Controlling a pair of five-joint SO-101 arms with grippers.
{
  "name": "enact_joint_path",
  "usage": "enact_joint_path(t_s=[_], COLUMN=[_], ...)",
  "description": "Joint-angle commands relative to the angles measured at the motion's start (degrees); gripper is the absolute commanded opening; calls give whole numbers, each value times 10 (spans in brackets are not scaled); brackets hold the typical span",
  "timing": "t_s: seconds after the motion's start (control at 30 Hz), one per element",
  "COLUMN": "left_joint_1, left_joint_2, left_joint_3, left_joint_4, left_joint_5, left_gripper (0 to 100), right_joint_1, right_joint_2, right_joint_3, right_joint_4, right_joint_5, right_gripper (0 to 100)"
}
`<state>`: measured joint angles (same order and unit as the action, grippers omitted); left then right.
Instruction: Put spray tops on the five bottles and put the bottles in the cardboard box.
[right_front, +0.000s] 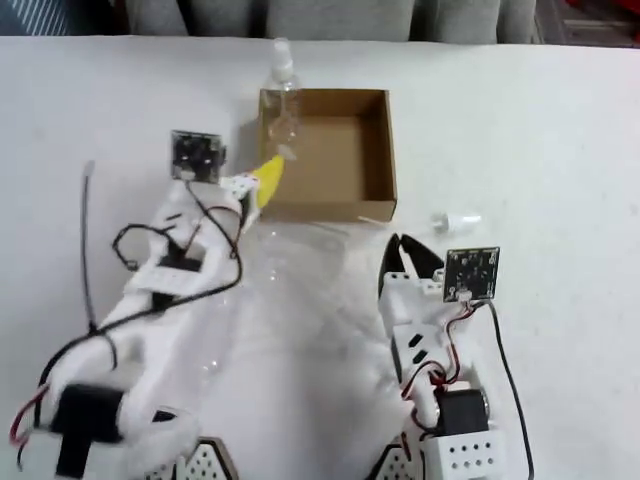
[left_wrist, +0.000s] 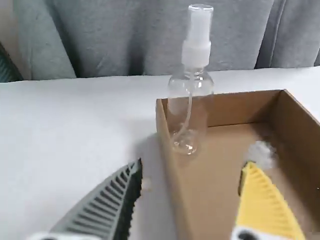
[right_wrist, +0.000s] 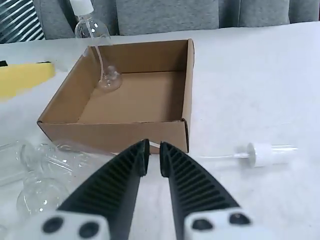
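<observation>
1 finished bottle (left_wrist: 190, 100) stands in the cardboard box's (right_front: 386, 150) corner. The left gripper (left_wrist: 192, 170) is wide open and empty. The right gripper (right_wrist: 154, 146) is almost closed and empty. It should open wide, then gently pinch the loose spray top (right_wrist: 262, 154) beside the box.

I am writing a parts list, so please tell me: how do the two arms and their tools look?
The left arm and the right arm have white plastic bodies with black motors and red and black cables. Each wrist carries a small dark circuit board. The left tool has one grey ribbed finger and one yellow finger. The right tool has two black ribbed fingers.
</observation>
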<state>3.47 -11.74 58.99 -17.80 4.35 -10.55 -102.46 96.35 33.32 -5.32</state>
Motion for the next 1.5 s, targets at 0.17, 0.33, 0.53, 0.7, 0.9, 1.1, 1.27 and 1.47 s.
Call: enact_joint_path(t_s=[0.17,0.33,0.53,0.7,0.9,1.1,1.27,1.47], left_joint_1=[-90,-146,-152,-152,-151,-130,-130,-130], left_joint_2=[-254,-338,-349,-264,-211,-205,-169,-49], left_joint_3=[4,-40,-101,-105,-121,-103,-85,-121], left_joint_4=[330,542,736,738,750,768,767,745], left_joint_5=[20,108,207,255,352,373,372,375], left_gripper=[28,23,24,24,24,24,24,24], right_joint_1=[7,7,-7,-7,-7,-5,-6,-7], right_joint_2=[-1,-1,-1,-1,-1,-1,-2,-2], right_joint_3=[5,5,5,5,5,5,5,5], right_joint_4=[2,7,18,18,18,18,26,26], right_joint_5=[7,7,10,11,11,11,11,11], right_gripper=[15,15,15,15,15,15,16,16])
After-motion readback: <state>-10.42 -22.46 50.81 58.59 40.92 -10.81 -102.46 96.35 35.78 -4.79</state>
